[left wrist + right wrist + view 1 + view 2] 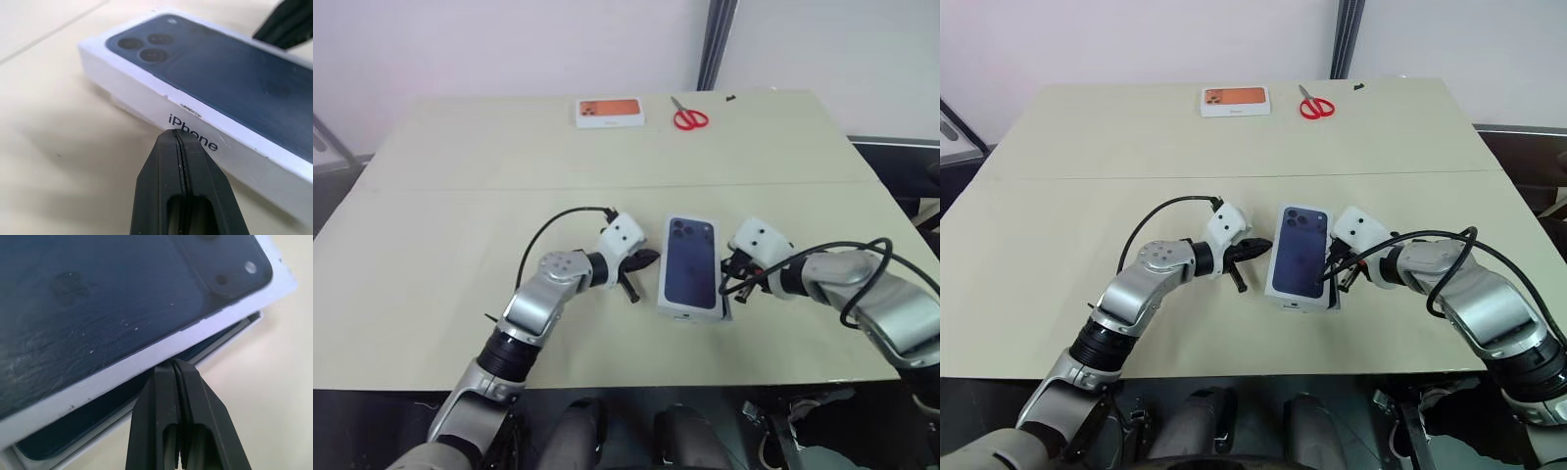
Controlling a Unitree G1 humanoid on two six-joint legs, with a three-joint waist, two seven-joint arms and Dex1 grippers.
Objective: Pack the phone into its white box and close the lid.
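1. Head views: the lid [691, 262], white with a dark blue phone picture on its outer face, lies near the middle of the beige table [460, 225], toward the near edge. It sits askew on the white box [222, 350], not fully seated. The left gripper [644, 262] is just left of the lid, its 2 black fingers pressed together with nothing between them. The right gripper [736, 266] is at the lid's right side, also pressed together and holding nothing.
2. Head views, far side: a smaller white box with an orange picture [609, 112] lies near the far edge, with red-handled scissors [688, 117] just to its right. Both are well apart from the grippers.
3. Left wrist view: the closed fingertips [178, 142] are right at the lid's long white side, by the printed lettering; whether they touch it I cannot tell.
4. Right wrist view: the closed fingertips [172, 369] meet the lid's white edge. Below that edge, the phone [73, 428] shows as a dark blue surface lying inside the box, partly covered by the lid.
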